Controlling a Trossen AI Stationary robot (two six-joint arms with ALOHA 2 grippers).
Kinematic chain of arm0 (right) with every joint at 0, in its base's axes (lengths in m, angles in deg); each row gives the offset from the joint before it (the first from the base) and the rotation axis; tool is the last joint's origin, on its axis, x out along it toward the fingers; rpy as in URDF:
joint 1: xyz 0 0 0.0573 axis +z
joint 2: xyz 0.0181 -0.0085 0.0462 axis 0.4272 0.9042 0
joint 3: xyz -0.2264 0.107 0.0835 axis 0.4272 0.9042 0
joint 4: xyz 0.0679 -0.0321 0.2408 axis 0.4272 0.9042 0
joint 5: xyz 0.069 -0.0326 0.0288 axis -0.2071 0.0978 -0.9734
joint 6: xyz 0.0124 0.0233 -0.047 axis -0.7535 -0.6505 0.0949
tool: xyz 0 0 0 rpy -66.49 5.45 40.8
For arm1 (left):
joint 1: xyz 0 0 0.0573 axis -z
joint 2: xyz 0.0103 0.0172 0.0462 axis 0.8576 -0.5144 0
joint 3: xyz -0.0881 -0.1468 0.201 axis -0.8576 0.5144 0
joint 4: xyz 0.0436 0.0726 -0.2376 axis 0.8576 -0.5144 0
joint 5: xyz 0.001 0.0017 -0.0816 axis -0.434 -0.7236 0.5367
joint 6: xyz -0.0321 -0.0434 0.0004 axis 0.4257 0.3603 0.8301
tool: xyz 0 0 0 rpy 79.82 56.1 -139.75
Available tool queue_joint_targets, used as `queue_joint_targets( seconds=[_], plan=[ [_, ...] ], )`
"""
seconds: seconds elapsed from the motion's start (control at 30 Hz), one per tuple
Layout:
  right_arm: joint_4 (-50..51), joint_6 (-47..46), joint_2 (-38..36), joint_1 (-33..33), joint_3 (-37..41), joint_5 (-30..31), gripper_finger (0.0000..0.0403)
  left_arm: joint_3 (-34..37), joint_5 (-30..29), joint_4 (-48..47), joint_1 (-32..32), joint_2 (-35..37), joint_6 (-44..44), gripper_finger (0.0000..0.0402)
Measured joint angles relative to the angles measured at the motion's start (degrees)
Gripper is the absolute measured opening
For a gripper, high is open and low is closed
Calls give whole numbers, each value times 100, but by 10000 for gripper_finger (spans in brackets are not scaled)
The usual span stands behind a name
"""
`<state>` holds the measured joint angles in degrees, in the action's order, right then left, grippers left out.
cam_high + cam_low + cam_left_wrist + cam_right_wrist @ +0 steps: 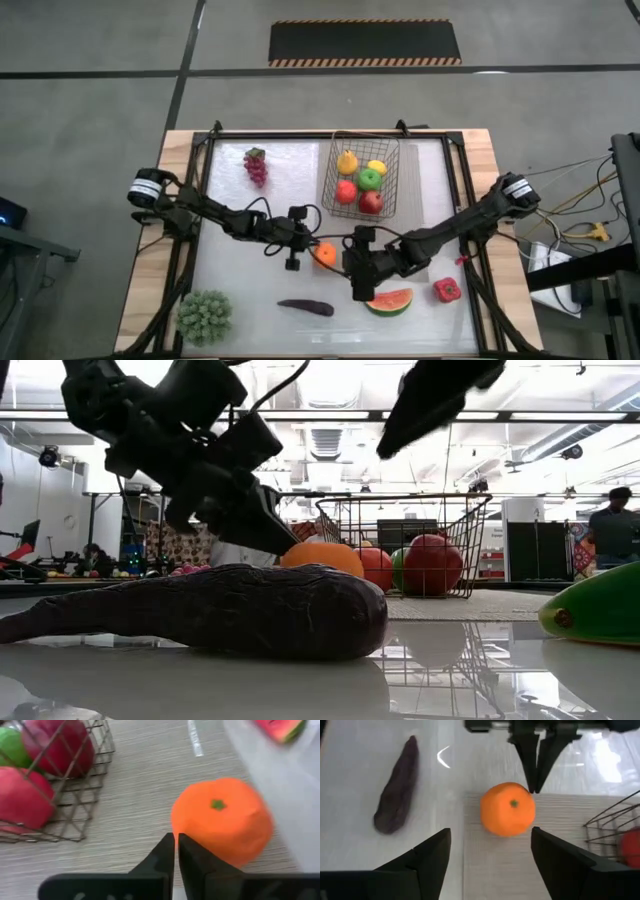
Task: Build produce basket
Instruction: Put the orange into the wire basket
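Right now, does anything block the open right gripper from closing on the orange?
No. The left gripper, fingers shut, sits at the far side of the orange, touching or nearly so. The right gripper's open fingers face the orange with only bare mat between them; the basket stands apart.

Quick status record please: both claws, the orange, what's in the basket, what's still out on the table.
left claw: shut, tips beside the orange, not holding it
right claw: open, facing the orange
orange: on the mat edge, outside the basket
basket: holds pear, lemon, green apple, two red apples
still out: grapes, green bunch, eggplant, watermelon, pepper
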<state>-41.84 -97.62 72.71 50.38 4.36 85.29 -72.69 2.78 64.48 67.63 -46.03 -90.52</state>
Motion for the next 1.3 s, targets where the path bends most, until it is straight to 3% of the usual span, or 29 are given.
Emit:
queue_joint_targets(
  seconds=[0.2, 0.43, 1.07, 1.3],
  plan=[
    [-938, -23, 567, -97, 214, 16, 313, -11, 102, 33, 175, 8, 284, 1],
    [-1004, -56, 1001, -289, 76, 146, 365, 2, 15, 36, 261, 87, 291, 1],
    [-1310, -202, 1588, -486, 35, 231, 366, 2, 215, 39, 473, 73, 301, 1],
    [-1316, -202, 1601, -486, 35, 214, 303, 7, 280, 37, 478, 92, 284, 1]
  ],
)
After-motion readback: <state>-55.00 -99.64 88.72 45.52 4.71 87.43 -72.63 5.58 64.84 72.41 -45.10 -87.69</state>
